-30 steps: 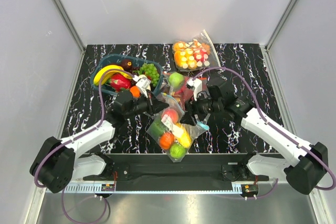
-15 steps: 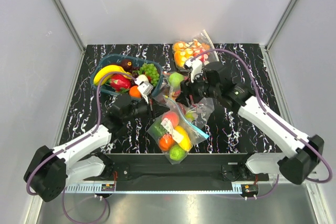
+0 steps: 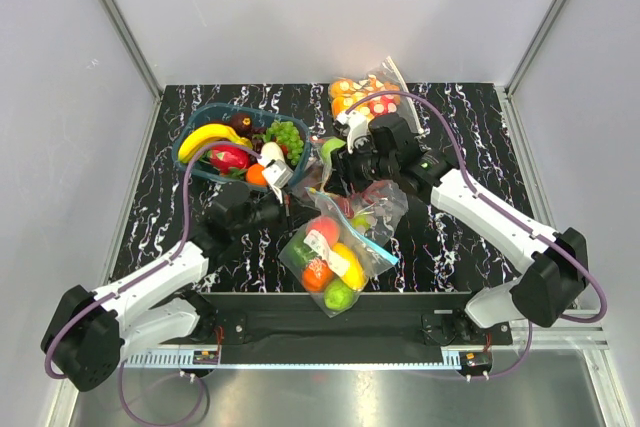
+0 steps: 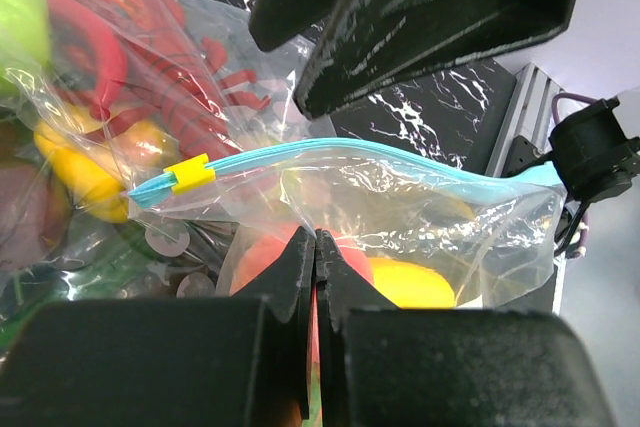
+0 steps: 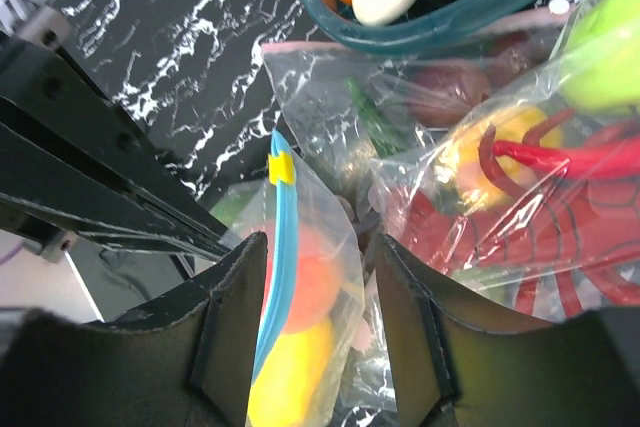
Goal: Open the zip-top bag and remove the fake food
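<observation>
Two reports: your left jaws are clenched, seemingly on the clear wall of the zip-top bag [image 3: 345,239], which lies mid-desk [image 3: 450,247] by the near edge with the fake food [image 3: 328,265] still inside. Your right jaws stand released, with the blue zipper strip [image 5: 283,237] between them.

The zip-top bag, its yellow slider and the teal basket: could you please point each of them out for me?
zip-top bag [image 4: 400,217], left wrist view, on its clear front film.
yellow slider [image 4: 191,174], left wrist view, on its middle.
teal basket [image 5: 450,27], right wrist view, on its near wall.
</observation>
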Action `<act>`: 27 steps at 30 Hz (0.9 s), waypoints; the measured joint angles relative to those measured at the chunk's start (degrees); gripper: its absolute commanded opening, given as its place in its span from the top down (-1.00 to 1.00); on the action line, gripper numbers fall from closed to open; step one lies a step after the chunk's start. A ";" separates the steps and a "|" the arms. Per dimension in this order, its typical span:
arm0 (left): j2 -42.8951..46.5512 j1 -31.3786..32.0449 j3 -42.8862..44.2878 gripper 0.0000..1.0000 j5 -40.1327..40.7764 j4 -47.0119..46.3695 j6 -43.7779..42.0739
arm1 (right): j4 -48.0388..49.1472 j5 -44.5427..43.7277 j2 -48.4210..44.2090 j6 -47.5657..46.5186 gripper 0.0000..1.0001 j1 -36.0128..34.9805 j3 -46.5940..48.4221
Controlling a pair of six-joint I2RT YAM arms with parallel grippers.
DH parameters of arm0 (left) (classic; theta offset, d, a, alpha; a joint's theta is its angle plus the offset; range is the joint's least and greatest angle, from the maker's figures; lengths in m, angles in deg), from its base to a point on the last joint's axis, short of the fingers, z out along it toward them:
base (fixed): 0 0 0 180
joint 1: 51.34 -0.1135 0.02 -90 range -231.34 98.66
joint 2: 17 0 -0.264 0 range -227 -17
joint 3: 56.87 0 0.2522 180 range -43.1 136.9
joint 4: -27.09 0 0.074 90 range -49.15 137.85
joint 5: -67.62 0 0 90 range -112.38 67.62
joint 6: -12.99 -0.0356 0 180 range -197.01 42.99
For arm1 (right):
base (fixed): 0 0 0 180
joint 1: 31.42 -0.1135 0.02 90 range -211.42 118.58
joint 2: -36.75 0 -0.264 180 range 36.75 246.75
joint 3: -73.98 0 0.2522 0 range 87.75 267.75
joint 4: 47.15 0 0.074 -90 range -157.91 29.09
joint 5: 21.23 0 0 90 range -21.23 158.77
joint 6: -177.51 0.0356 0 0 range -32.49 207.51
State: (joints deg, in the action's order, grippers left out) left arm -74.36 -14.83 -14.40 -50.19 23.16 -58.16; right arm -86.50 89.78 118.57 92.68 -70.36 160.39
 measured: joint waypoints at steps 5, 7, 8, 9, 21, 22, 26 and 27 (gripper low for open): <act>0.00 0.28 0.00 1.00 -0.04 0.15 -0.50 | 1.36 -0.35 0.02 1.22 -0.04 -0.24 0.00; 0.00 0.42 0.00 1.00 -0.07 0.15 -0.59 | 1.42 -0.61 0.07 1.51 -0.04 -0.55 0.00; -0.02 0.50 0.00 1.00 -0.07 0.15 -0.66 | 1.57 -0.68 0.17 1.60 -0.05 -0.70 0.00; -0.07 0.57 0.00 1.00 -0.09 0.15 -0.70 | 1.81 -0.83 0.37 1.73 -0.05 -0.83 0.00; -1.86 1.42 0.20 1.00 -0.35 0.11 -1.14 | 3.28 -2.05 2.89 1.99 -0.13 -2.16 0.11; -1.97 1.46 0.24 1.00 -0.35 0.11 -1.18 | 3.26 -2.14 3.23 1.97 -0.14 -2.19 0.11; -2.12 1.92 0.63 1.00 -0.35 0.31 -1.46 | 3.30 -2.49 4.35 1.90 -0.18 -2.51 0.11; -2.14 2.01 0.74 1.00 -0.35 0.44 -1.51 | 3.30 -2.54 4.52 1.90 -0.19 -2.58 0.11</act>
State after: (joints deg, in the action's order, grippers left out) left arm -76.50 -12.82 -13.65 -50.54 23.59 -59.67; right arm -83.20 87.25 123.10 94.58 -72.94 160.50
